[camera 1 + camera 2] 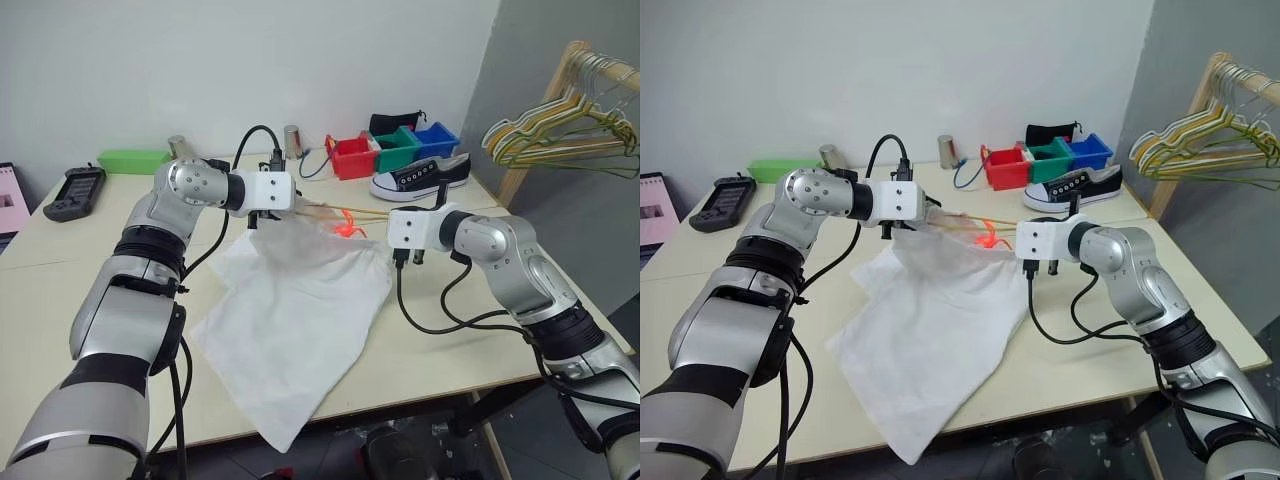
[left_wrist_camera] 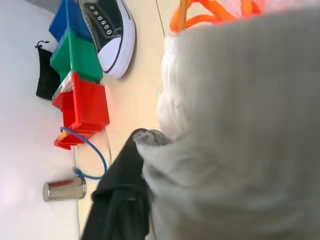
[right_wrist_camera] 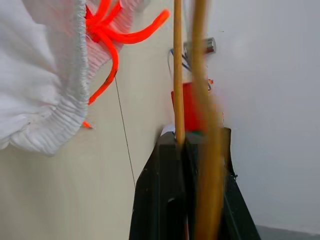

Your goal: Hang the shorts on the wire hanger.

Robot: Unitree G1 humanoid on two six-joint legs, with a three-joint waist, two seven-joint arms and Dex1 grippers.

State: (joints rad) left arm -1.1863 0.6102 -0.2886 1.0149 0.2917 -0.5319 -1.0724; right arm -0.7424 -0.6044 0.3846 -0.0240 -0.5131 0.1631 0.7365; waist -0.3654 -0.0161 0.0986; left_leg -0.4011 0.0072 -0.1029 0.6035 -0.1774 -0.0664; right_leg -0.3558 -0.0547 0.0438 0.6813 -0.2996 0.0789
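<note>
White, thin fabric made up the shorts, which hung from the centre of the frame down over the table's near edge — limp, light stuff that, by my judgement, would sag and slide wherever it was not pinched, so the gathered waistband beside the orange-red drawstring looked the sensible place to hold. The left gripper had its fingers bunched into that waistband, still closing on the cloth as far as the wrist view showed. The right gripper, just right of centre, was clamped on the wire hanger, whose yellow-gold rods ran left into the waistband; stiff but springy and slick, I would guess. One pair of shorts, one wire hanger, two grippers; at upper right, one shoe, three bins — red, green, blue — and a bunch of thicker hangers.
</note>
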